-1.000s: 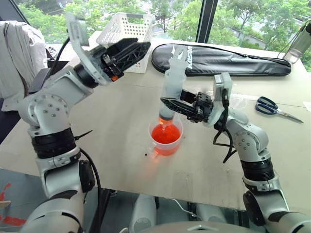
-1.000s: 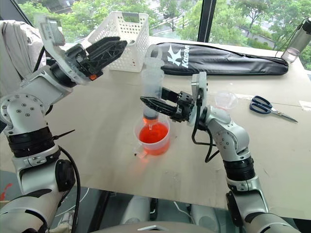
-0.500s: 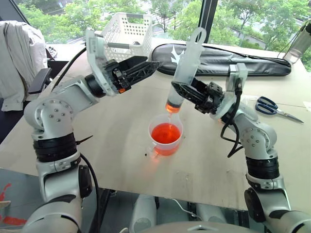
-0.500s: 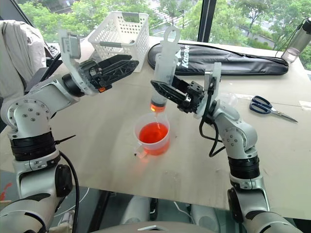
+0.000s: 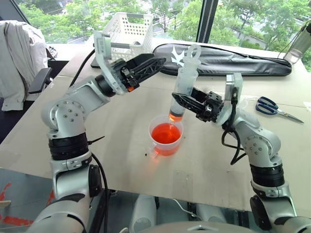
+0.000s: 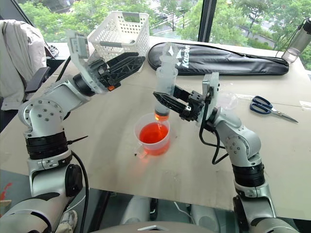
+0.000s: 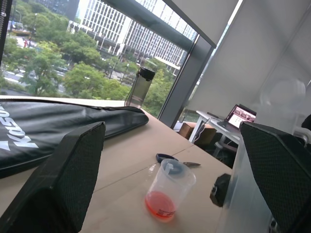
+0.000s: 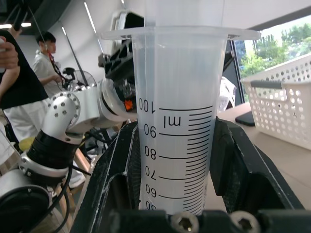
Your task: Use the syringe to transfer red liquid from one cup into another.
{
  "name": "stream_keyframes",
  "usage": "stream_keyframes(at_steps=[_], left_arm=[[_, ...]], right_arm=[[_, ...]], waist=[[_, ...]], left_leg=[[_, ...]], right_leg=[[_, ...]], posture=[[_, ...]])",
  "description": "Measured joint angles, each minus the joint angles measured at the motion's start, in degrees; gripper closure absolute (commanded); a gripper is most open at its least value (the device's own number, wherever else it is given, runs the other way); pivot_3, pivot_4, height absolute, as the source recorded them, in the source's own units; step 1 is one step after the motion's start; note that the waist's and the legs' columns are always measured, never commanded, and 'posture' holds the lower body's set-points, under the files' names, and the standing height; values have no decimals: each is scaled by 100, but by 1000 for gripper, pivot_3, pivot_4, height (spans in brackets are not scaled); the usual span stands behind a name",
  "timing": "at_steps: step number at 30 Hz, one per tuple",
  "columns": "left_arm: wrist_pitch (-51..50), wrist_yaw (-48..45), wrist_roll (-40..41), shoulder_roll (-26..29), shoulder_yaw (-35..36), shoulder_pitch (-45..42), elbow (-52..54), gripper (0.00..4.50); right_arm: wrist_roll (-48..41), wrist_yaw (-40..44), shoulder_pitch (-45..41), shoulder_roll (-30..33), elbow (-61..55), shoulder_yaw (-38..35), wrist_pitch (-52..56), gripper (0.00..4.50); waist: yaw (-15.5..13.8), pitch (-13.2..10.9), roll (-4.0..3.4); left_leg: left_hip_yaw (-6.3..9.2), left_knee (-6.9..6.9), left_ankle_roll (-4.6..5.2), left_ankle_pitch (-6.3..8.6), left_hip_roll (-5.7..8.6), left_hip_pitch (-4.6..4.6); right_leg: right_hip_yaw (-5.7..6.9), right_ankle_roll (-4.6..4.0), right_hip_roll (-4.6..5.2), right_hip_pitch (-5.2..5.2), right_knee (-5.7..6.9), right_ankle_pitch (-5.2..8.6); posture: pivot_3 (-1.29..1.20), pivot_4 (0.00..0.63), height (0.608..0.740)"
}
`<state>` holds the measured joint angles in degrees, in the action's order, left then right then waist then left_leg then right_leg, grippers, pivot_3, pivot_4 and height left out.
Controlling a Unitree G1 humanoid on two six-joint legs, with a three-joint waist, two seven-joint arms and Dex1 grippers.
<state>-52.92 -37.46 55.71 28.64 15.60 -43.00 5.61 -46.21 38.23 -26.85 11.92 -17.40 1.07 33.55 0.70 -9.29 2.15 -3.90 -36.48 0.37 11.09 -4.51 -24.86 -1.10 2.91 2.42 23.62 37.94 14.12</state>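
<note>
With our right end effector (image 5: 187,102) gripping the syringe (image 5: 182,87) and the left end effector (image 5: 146,65) open, we should keep the tip centred over the measuring cup (image 5: 165,137).

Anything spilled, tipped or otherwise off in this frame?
No spill shows. The measuring cup stands upright with the red liquid inside. The right gripper holds the syringe slightly tilted, tip above the cup. The small cup is upright too.
</note>
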Motion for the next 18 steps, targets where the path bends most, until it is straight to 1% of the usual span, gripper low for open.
stream_keyframes(at_steps=[1, 3, 6, 8, 10, 11, 12, 13, 14, 15, 18], left_arm=[[0, -4, 0, 0, -15, 0, 0, 0], [0, -7, -1, -2, -38, -2, -15, 0], [3, 12, 1, -51, -36, -40, -94, 0], [2, 20, 3, -114, -39, -145, -184, 0], [2, -5, 3, -156, -72, -262, -204, 0], [2, -22, -2, -168, -102, -323, -225, 0], [16, -63, -35, -193, -182, -407, -258, 0], [55, -113, -53, -216, -254, -440, -292, 0], [75, -121, -76, -236, -271, -450, -313, 0], [198, -154, -236, -381, -401, -606, -502, 0], [486, -311, -548, -500, -662, -879, -777, 0]], right_arm=[[-106, -62, -17, -65, -2, -37, 23, 2988], [-709, -464, -214, -260, -9, -368, 225, 2988], [-1445, -995, -581, -305, -66, -874, 365, 2988], [-1720, -1253, -798, -184, -73, -1114, 402, 2988], [-1802, -1396, -1006, 184, -70, -1370, 414, 2988], [-1797, -1414, -1069, 378, -55, -1466, 416, 2988], [-1693, -1416, -1164, 702, 13, -1584, 389, 2988], [-1550, -1425, -1246, 874, 107, -1707, 362, 2988], [-1484, -1405, -1246, 911, 123, -1717, 334, 2988], [-1074, -1345, -1270, 1280, 358, -1659, 201, 2988], [-299, -1278, -1310, 1698, 887, -1666, -135, 2988]], waist=[[3, 0, 0], [13, 0, -1], [1, 0, -1], [-25, -1, 0], [-33, -1, 0], [-36, -1, 0], [-32, -1, 0], [-30, -1, 0], [-1, -1, 0], [0, -7, -9], [-7, -7, -9]], left_leg=[[0, 0, 0, 0, 0, 1], [1, 0, 0, 0, -1, 1], [2, 0, 0, 0, -1, 0], [2, 0, 0, 0, 0, -4], [0, -1, 0, 0, 3, -6], [-1, -1, 1, 0, 5, -8], [-1, 0, 1, 1, 5, -7], [-2, 0, 1, 0, 5, -7], [0, 4, 1, 0, 4, -2], [1, 5, 1, 0, 5, -3], [-3, 4, 1, 0, 7, -3]], right_leg=[[0, 0, 0, 0, 1, 0], [0, 0, 0, 0, 2, 0], [2, 0, 0, 0, 1, 0], [3, 0, 1, 0, -2, 0], [1, 0, 4, 0, -8, 0], [1, 0, 5, 0, -9, 0], [0, 0, 5, 0, -10, 0], [0, 0, 5, 0, -9, 0], [1, 0, 3, 0, -7, 0], [1, 0, 2, 3, -3, 0], [-3, 0, 3, 3, -7, 0]], posture=[[0, 150, 724], [0, 150, 724], [0, 150, 724], [0, 150, 724], [0, 150, 724], [0, 150, 724], [0, 150, 724], [0, 150, 724], [0, 150, 724], [0, 150, 724], [0, 150, 724]])
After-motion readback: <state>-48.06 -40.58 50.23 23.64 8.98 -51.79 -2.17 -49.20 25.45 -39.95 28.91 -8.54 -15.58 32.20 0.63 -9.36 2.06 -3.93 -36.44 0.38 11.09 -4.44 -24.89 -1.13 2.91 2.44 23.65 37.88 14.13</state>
